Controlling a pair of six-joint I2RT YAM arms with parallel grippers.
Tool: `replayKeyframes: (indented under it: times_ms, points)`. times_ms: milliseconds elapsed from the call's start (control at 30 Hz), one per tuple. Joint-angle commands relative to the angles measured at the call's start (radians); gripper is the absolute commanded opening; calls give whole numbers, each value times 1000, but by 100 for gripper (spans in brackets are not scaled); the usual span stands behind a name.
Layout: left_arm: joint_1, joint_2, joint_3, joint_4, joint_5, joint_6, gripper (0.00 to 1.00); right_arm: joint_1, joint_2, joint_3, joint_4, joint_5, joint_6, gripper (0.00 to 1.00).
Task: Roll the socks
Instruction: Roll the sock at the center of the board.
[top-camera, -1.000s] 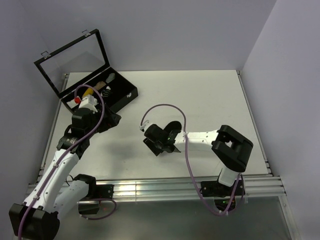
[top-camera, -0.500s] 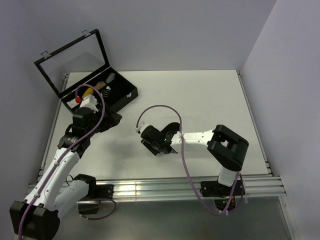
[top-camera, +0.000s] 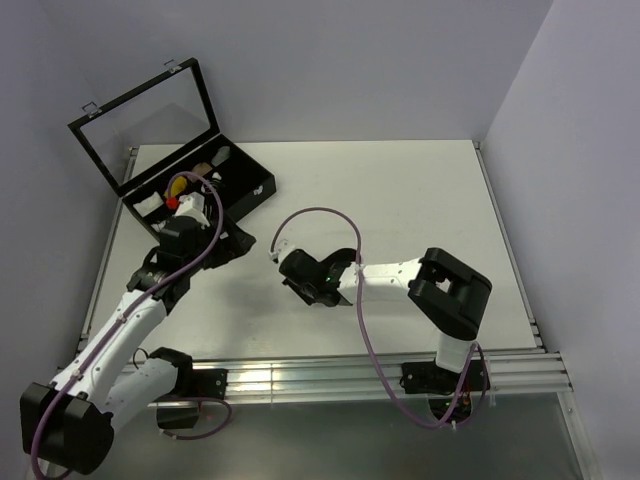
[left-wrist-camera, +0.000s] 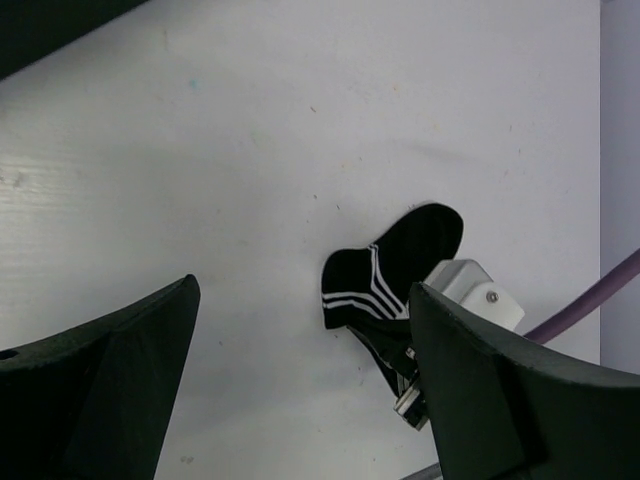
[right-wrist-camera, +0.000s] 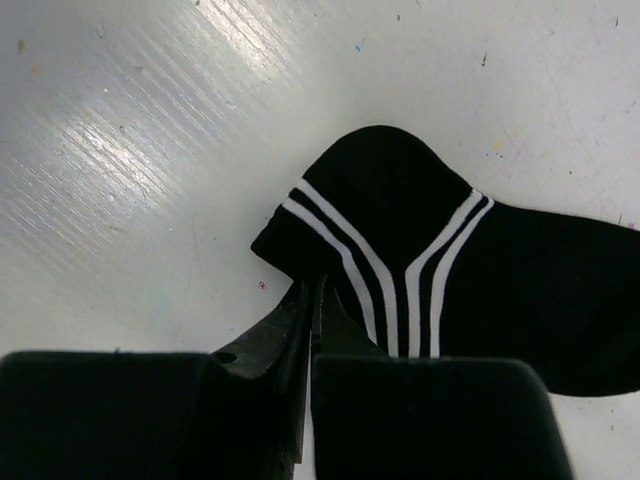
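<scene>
Socks (right-wrist-camera: 430, 270) lie flat on white table (top-camera: 420, 200), roughly mid-table toward the near edge, black fabric with thin white stripes meeting in a V at the cuff. Cannot tell if it is one sock or two stacked. Right gripper (right-wrist-camera: 312, 300) is down at the cuff end, jaws closed all the way, tips meeting on the sock's edge just beside the stripes and seemingly pinching the fabric there. Black fingers on black cloth, so the exact bite is hard to see. Left gripper (left-wrist-camera: 302, 292) hangs above bare table with jaws spread wide and nothing between them. In its wrist view the socks and the right gripper's white body show off past its fingers, apart from it. Black case (top-camera: 250, 190) sits at the far left corner with its clear lid (top-camera: 140, 115) tilted open and small items inside, too small to tell. The left arm is just in front of it.
</scene>
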Motion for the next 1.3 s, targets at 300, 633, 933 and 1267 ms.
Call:
replayKeyframes:
  times_ms: [300, 633, 933, 1267]
  points:
    - [-207, 38, -156, 203, -173, -237, 88, -165, -69, -87, 112, -509, 62, 0]
    - [-346, 155, -219, 335, -246, -375, 83, -337, -4, -116, 246, -922, 177, 0]
    - [-434, 344, -146, 378, -260, -438, 71, -395, 46, -107, 258, -971, 198, 0]
    - [-459, 437, -94, 386, -217, -517, 63, -418, 86, -99, 266, -963, 209, 0]
